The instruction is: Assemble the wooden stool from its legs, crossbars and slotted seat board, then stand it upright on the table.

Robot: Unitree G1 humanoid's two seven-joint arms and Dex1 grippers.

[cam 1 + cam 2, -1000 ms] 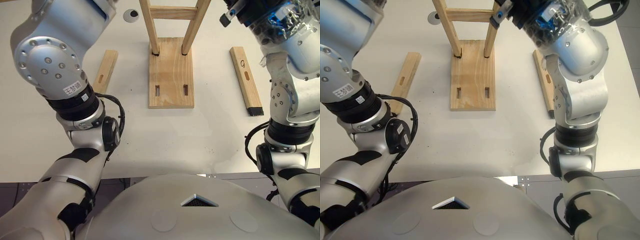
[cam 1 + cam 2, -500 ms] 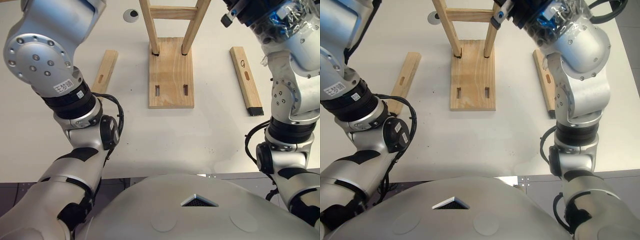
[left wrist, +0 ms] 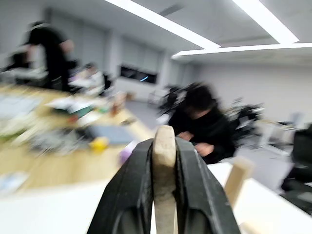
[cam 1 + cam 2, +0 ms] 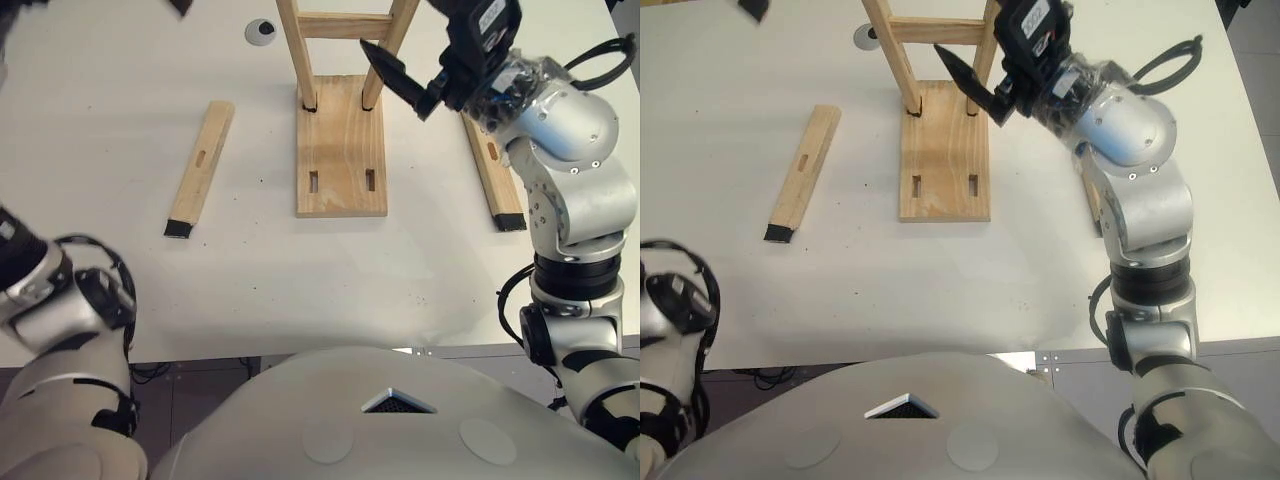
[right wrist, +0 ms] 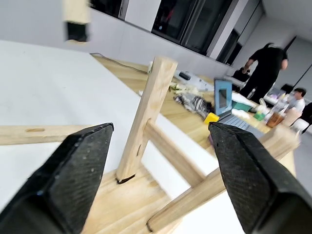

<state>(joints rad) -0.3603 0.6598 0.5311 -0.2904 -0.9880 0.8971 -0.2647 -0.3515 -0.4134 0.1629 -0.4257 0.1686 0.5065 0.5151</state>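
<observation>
The slotted seat board [image 4: 342, 145] lies flat mid-table. Two legs joined by a crossbar [image 4: 345, 25] stand in its far slots; the two near slots are bare. One loose leg [image 4: 200, 168] lies left of the board, and another [image 4: 497, 180] lies on the right, partly under my right arm. My right gripper [image 4: 405, 85] hovers open beside the right standing leg [image 5: 144, 122], over the board's far end. My left gripper [image 3: 164, 195] is raised high at the far left, shut on a wooden piece [image 3: 164, 161] whose dark end [image 5: 77, 28] hangs above the table.
A round grommet hole [image 4: 262, 30] sits in the white table behind the board, left of the standing legs. Bare tabletop [image 4: 300, 270] stretches from the board to the front edge. People sit at desks in the room behind.
My left arm has swung out to the left, uncovering the left loose leg. My right gripper has dropped and turned toward the right standing leg.
</observation>
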